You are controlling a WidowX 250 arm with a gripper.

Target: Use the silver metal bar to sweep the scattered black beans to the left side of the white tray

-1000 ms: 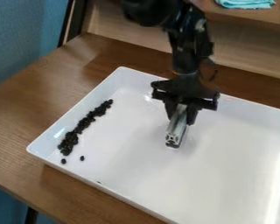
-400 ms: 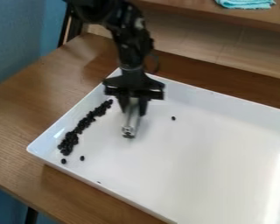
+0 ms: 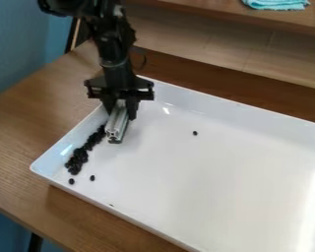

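Pinching metal bar (image 3: 114,129) in gripper (image 3: 120,112), sitting inside white tray (image 3: 219,187) beside far end of bean row (image 3: 77,160).
Likely needing a firm pinch and a low, level bar, watching for beans slipping under and for the close tray wall getting bumped; seeing two loose beans (image 3: 92,177) nearer, one stray bean (image 3: 195,133) well apart, folded blue cloth (image 3: 276,4) lying behind on shelf (image 3: 200,9).

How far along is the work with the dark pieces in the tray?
Done: most dark pieces look gathered in a line near one tray wall. In hand: the end effector holds a metal bar at the line's upper end. Left: some loose pieces lie apart.
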